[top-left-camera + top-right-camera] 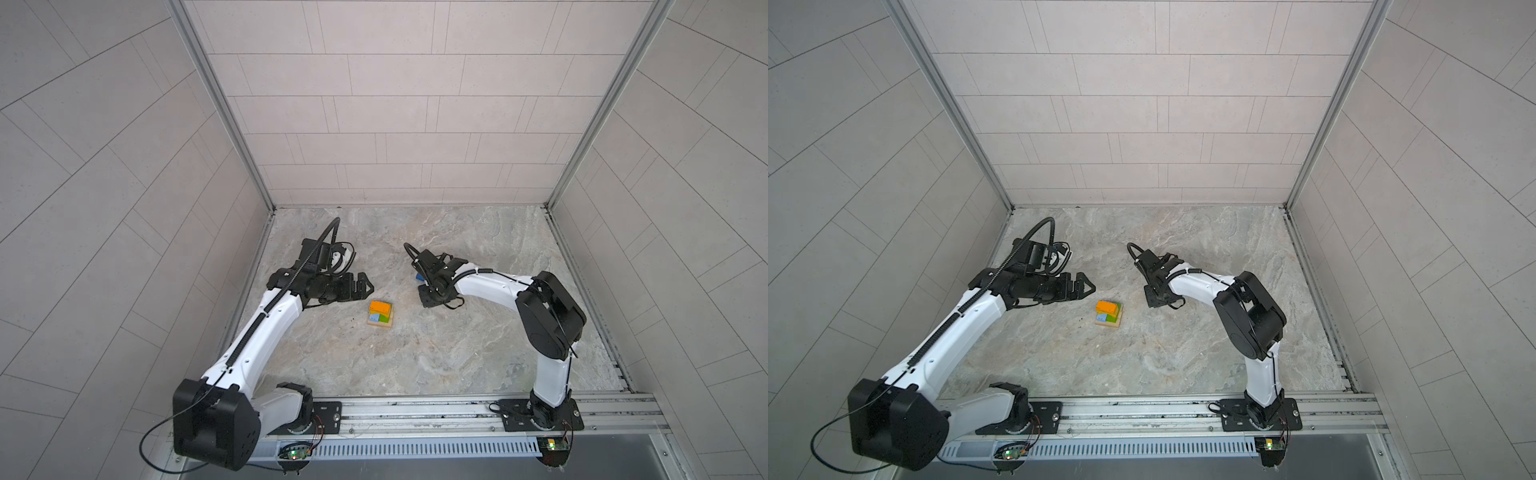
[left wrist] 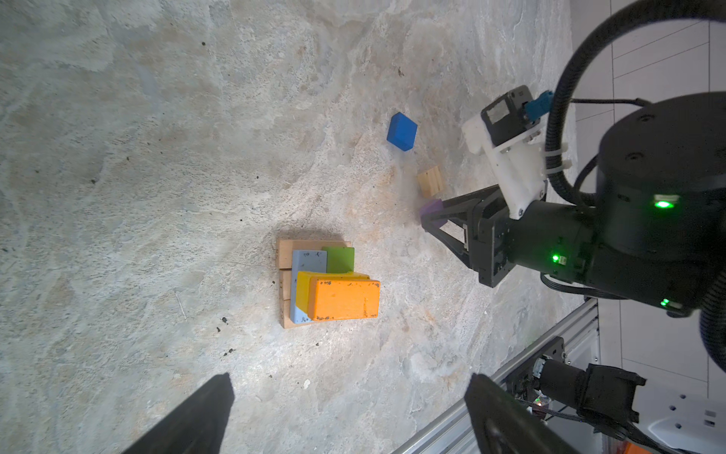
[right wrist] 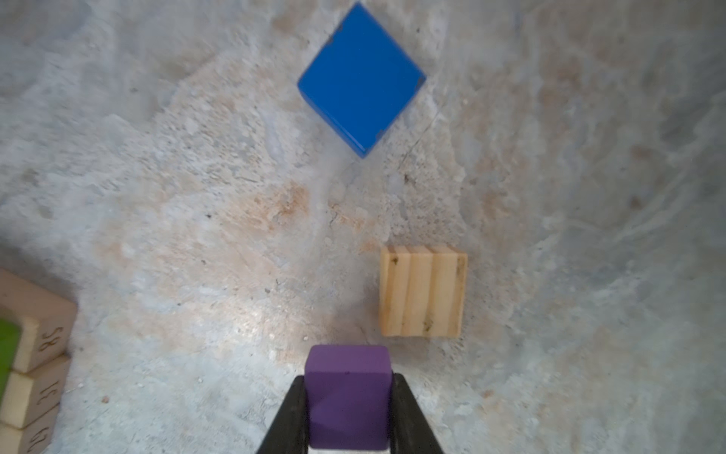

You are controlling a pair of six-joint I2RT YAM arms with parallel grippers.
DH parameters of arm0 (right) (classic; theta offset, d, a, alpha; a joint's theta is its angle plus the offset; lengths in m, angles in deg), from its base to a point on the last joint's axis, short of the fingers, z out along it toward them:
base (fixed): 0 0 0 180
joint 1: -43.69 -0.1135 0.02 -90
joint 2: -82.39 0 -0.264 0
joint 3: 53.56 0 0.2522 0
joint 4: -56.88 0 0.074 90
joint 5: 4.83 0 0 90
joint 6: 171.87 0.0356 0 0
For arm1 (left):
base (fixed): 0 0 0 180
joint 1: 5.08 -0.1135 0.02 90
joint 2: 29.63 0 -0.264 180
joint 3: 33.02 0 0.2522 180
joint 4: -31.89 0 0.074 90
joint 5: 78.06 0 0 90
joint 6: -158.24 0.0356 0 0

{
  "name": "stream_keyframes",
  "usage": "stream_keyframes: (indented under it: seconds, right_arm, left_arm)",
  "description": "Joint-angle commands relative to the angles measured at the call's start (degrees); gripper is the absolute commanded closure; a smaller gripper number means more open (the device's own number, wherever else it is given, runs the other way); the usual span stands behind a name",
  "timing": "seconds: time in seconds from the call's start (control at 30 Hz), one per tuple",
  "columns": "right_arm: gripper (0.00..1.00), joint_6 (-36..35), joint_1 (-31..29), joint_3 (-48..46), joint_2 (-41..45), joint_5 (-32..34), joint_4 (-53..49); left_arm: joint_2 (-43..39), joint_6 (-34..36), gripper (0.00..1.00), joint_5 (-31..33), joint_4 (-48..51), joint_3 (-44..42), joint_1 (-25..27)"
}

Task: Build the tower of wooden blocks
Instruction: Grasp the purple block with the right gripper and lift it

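Now the left gripper (image 1: 362, 286) is hovering wide open and empty just left of the wood block tower (image 1: 380, 314), which is sitting mid-way across the table (image 1: 457, 353) — its top orange bar (image 1: 381, 306) lying flat, long axis running left to right. Right of the tower, the right gripper (image 3: 348, 381) is clamping a purple cube (image 3: 347, 408).
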Motion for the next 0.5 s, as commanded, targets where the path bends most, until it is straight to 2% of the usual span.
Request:
stream_keyframes:
  seconds: [0.0,0.33,0.47]
  right_arm:
    - [0.74,-3.0,-1.2,2.6,4.5,0.9,-4.2]
    - [0.75,-10.5,-5.7,10.3,7.6,-1.8,-11.4]
    - [0.75,-13.2,-8.2,14.3,6.9,-2.5,-14.1]
  left_arm:
    - [1.0,0.2,0.00,-3.3,-0.5,-0.7,-1.3]
    - [3.2,2.8,0.00,-6.3,4.1,2.2,-3.6]
    - [3.3,2.3,0.00,-7.9,3.1,1.6,-5.5]
